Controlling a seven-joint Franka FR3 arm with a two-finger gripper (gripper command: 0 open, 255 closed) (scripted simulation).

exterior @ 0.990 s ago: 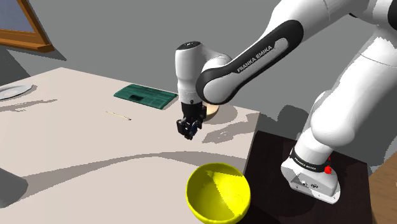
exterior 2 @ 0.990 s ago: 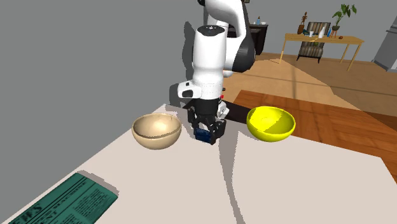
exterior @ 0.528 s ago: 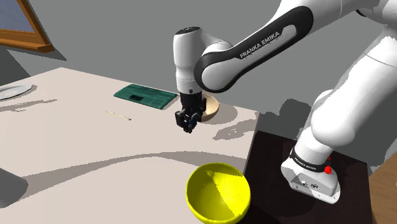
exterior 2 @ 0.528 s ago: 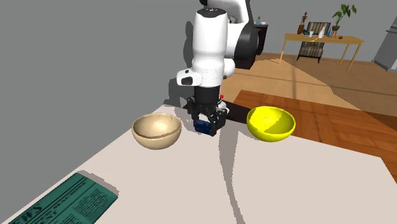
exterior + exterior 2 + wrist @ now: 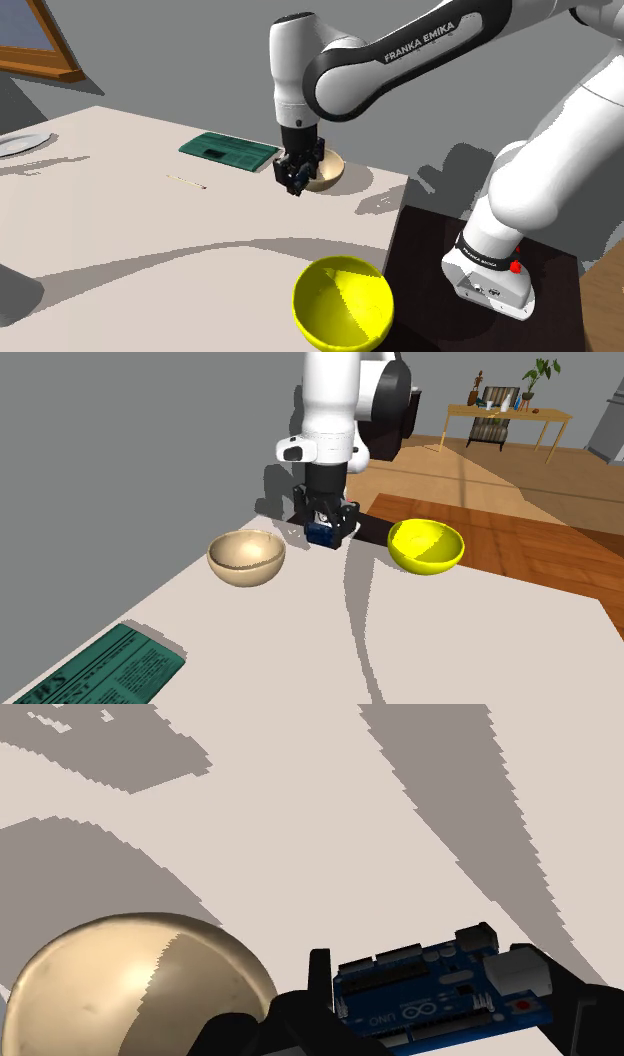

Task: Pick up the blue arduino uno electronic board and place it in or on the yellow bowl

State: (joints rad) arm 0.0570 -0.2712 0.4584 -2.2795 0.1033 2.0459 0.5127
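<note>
**Pale tabletop, board airborne: carry phase toward the yellow bowl**

Pale table (image 5: 150,230) under a grey wall, with wood floor beyond it in the second exterior view. The gripper (image 5: 297,175) hangs clear of the surface with its fingers clamped on the blue Arduino Uno board (image 5: 440,999). The wrist view shows one black finger pressed to each short end, component face toward the camera. The board is off the table, just beside the tan bowl (image 5: 246,557) and between it and the yellow bowl (image 5: 425,564) in the second exterior view.

Step in hand, as I judge it: transfer.
- Hold the clamp closed. The board is pinched at its ends only, so it could pivot if you swing fast.
- Carry it toward the yellow bowl (image 5: 340,330), which sits near the table edge by the stand (image 5: 490,275).
- Keep the height until you are over the rim, then centre above the opening.
- Lower into the bowl before you let go. A drop from high up may bounce the board off the curved wall.

Change against half a second ago: the gripper and board have risen further, and the arm's forearm has lifted with them. Both bowls and the green mat (image 5: 228,150) have not moved.
</note>
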